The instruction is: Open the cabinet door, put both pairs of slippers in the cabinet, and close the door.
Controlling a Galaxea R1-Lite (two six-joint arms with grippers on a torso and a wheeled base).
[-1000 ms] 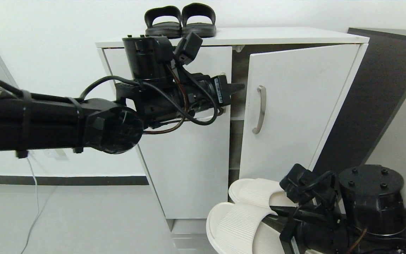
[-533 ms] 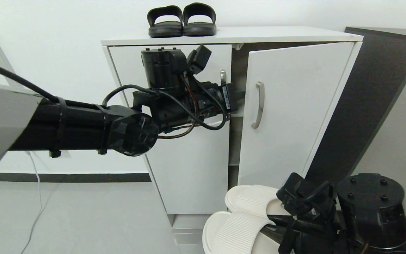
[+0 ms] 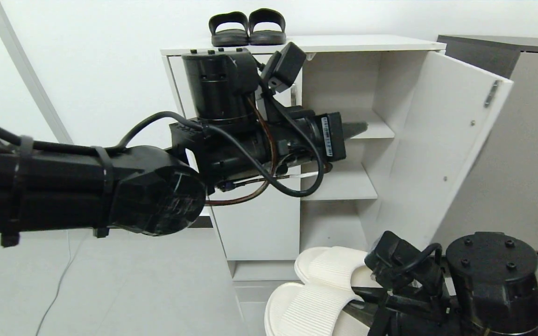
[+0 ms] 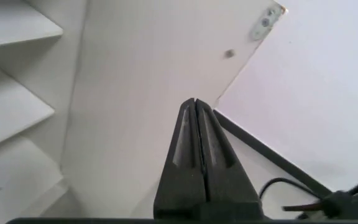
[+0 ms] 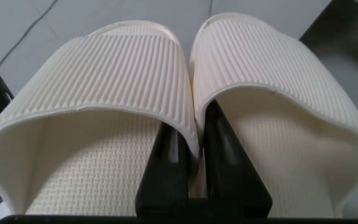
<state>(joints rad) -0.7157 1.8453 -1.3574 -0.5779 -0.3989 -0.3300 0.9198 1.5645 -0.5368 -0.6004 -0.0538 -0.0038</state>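
Observation:
The white cabinet (image 3: 371, 43) has its right door (image 3: 442, 149) swung wide, with bare shelves (image 3: 343, 184) showing inside. A pair of black slippers (image 3: 246, 29) sits on the cabinet top. My left gripper (image 3: 361, 127) is shut and holds nothing, level with the upper shelf in the opening. In the left wrist view its closed fingertips (image 4: 195, 124) face the door's inner side (image 4: 142, 93). A pair of white ribbed slippers (image 3: 318, 289) hangs low in front of the cabinet. My right gripper (image 5: 194, 163) is shut on their two touching inner walls.
The cabinet's left door (image 3: 250, 224) is shut behind my left arm. A grey cabinet (image 3: 526, 140) stands right of the open door, close to its edge. A thin cable (image 3: 59, 289) lies on the pale floor at left.
The right door has swung from slightly ajar to wide open, baring the shelves. My left gripper now points into the opening. The head camera has shifted. The white slippers stay gripped.

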